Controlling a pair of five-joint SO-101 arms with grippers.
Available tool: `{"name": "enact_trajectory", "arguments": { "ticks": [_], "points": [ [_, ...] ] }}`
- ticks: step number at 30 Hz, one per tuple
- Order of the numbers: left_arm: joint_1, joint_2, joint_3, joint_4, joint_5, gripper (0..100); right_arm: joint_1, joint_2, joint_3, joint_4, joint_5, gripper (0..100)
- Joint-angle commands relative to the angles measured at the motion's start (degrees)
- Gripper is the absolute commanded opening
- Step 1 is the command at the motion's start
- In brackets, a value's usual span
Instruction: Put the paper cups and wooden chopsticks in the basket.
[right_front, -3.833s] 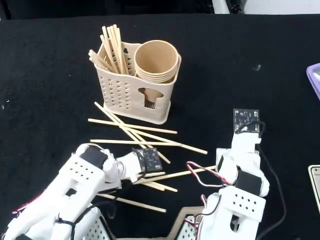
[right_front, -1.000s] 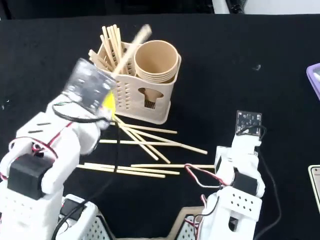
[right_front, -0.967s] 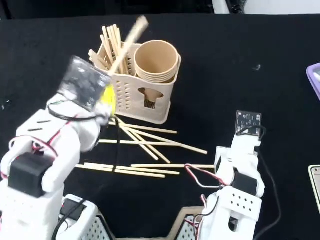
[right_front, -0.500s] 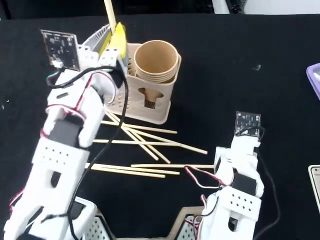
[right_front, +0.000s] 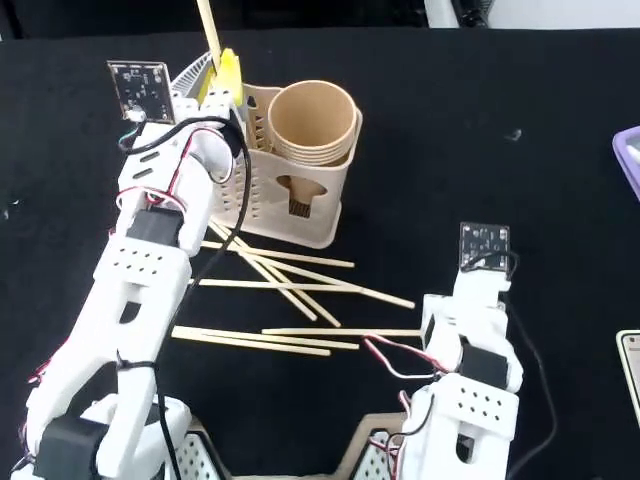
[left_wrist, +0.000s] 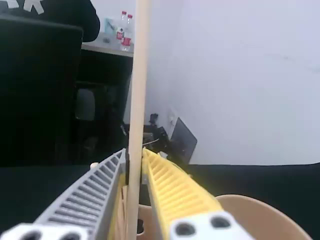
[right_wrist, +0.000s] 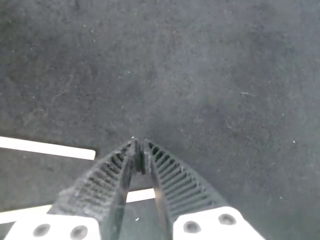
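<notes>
Chopstick (left_wrist: 137, 75) — pinched in left end effector (left_wrist: 134, 153).

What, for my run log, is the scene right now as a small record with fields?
left tool: shut on one wooden chopstick, high over the basket, beside the cup compartment
chopstick pose: roughly upright, sticking out above the tool
paper cups: stacked in the basket
loose chopsticks: several, flat on the table between the basket and the arms
right tool: shut, empty, low over the table
task status: not finished
</notes>
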Motion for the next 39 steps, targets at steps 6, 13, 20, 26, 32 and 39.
{"name": "enact_trajectory", "arguments": {
  "ticks": [6, 13, 20, 26, 32, 39],
  "points": [
    [-1.63, -0.18, 2.51, -0.62, 0.88, 12, -0.62, -1.54, -0.13, -1.05, -0.09, 1.2],
    [-1.63, -0.26, 2.95, -0.53, 0.7, 15, -0.62, -1.54, -0.13, -1.05, -0.09, 1.2],
    [-1.63, -4.57, 2.86, -0.53, 0.53, 15, -0.62, -1.54, -0.13, -1.05, -0.09, 1.4],
    [-1.71, -18.2, 0.66, 10.11, 0.53, 15, -0.62, -1.54, -0.13, -1.05, -0.09, 1.5],
    [-6.73, -38.59, -1.71, 40.26, -0.44, 15, -0.7, -1.54, -0.75, -1.05, -0.09, 1.5],
    [-22.55, -44.4, 10.51, 64.0, -16.62, 15, -1.58, -0.84, -17.98, 13.63, 10.64, 10.0]
  ]
}}
